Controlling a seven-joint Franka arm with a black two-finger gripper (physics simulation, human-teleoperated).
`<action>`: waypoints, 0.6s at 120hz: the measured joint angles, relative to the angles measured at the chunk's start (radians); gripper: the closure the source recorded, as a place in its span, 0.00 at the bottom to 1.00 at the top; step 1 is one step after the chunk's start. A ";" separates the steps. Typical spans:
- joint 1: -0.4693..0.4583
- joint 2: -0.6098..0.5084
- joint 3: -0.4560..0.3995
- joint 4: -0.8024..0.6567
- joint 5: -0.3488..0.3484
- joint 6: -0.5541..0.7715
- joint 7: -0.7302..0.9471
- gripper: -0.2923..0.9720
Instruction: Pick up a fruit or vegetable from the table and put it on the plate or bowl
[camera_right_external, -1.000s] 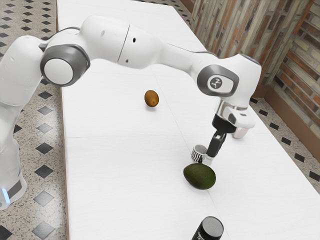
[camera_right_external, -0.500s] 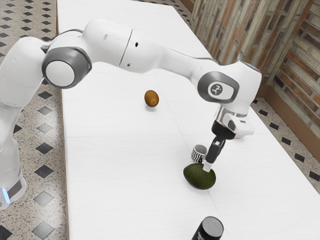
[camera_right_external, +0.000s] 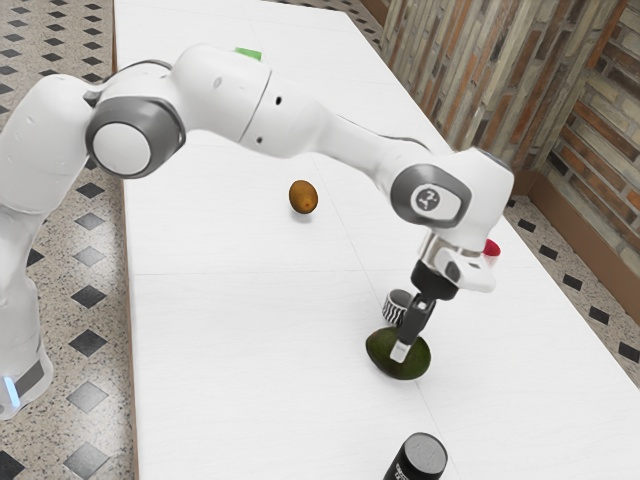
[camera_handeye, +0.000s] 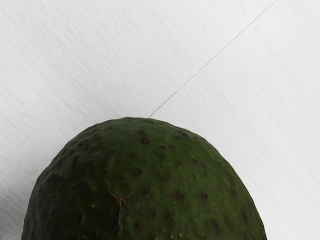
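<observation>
Seeing avocado (camera_right_external: 418, 360) lying on the white counter (camera_right_external: 250, 330), directly under the lowered hand; dark, speckled skin close up in wrist view (camera_handeye: 145, 190). Can't tell whether jaws are spread or pinching it. Small striped cup (camera_right_external: 397, 303) just behind the avocado. Brown fruit (camera_right_external: 303, 196) well apart, toward exterior view's left. Black can (camera_right_external: 420, 458) near the avocado.

Hand (camera_right_external: 400, 351) at avocado (camera_right_external: 379, 353), perhaps touching, on table (camera_right_external: 250, 330).
</observation>
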 joint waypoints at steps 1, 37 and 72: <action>0.000 0.001 0.000 -0.001 -0.001 0.000 0.000 0.23; -0.007 0.013 0.000 -0.038 -0.030 0.021 -0.002 0.23; -0.011 0.010 0.000 -0.041 -0.048 0.047 -0.005 0.41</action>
